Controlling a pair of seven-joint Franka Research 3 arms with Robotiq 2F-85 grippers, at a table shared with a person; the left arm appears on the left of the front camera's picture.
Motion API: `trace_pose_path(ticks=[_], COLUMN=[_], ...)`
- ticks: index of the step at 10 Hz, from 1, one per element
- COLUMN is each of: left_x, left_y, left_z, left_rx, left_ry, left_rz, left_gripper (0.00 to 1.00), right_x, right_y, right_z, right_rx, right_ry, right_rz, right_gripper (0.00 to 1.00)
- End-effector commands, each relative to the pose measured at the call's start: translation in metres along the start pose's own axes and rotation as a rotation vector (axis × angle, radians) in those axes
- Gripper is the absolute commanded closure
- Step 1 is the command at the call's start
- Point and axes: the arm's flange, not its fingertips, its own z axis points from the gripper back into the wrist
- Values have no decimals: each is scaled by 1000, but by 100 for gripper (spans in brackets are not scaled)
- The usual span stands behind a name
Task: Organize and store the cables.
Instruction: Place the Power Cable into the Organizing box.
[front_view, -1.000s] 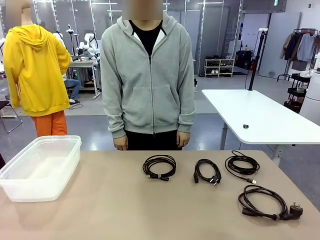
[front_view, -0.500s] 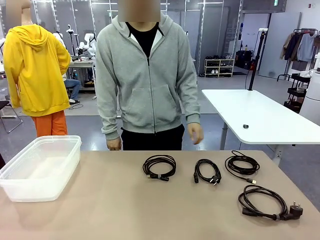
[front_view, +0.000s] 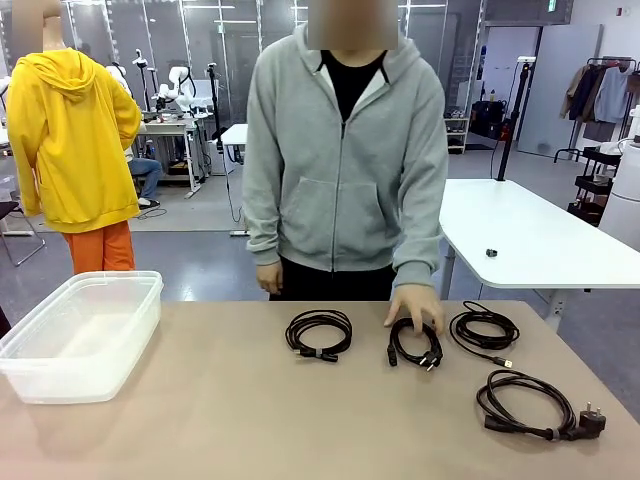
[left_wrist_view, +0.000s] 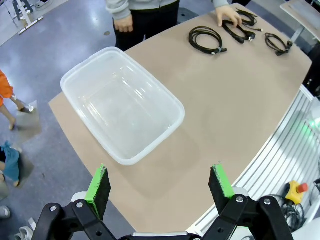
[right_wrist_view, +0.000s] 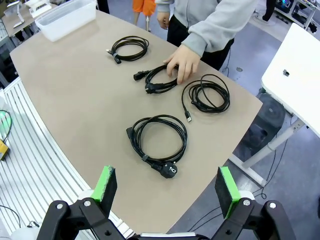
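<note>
Across the right half of the tabletop (front_view: 230, 420) the four cables lie apart from one another, each wound into its own loop. I judge that spacing lets any one be lifted without snagging a neighbour. The leftmost coil (front_view: 318, 352) sits near the middle, with the second coil (front_view: 430, 358) just to its right. The third coil (front_view: 484, 330) is further right, close to the far edge. The largest coil (front_view: 527, 428), ending in a round mains plug, lies nearer the robot's side at the right. The person's hand (front_view: 415, 305) rests on the far side of the second coil with fingers spread over the loop. Whether it is pinning the coil, pointing it out or about to lift it, I cannot tell. The clear plastic bin (front_view: 70, 375) stands at the robot's left, well apart from every coil. It is open-topped with nothing inside, so it reads as the store waiting to be filled, and no cable has gone in yet. The left gripper (left_wrist_view: 159, 175) hangs high over the near left edge, looking down on the bin. Its green pads are spread wide and nothing is between them. The right gripper (right_wrist_view: 166, 175) hangs above the near right edge, over the largest coil, equally wide and holding nothing.
</note>
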Motion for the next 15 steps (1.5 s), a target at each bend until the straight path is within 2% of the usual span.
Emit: trace_pose_path(ticks=[1, 15], left_x=[2, 2], left_y=[1, 1], left_z=[2, 2], left_rx=[2, 2], left_ry=[-3, -3], left_rz=[2, 2], left_gripper=[0, 0], right_x=[0, 0], right_y=[2, 2], right_z=[1, 1], right_rx=[3, 3], right_ry=[-7, -7], right_rz=[16, 16], right_gripper=[0, 0])
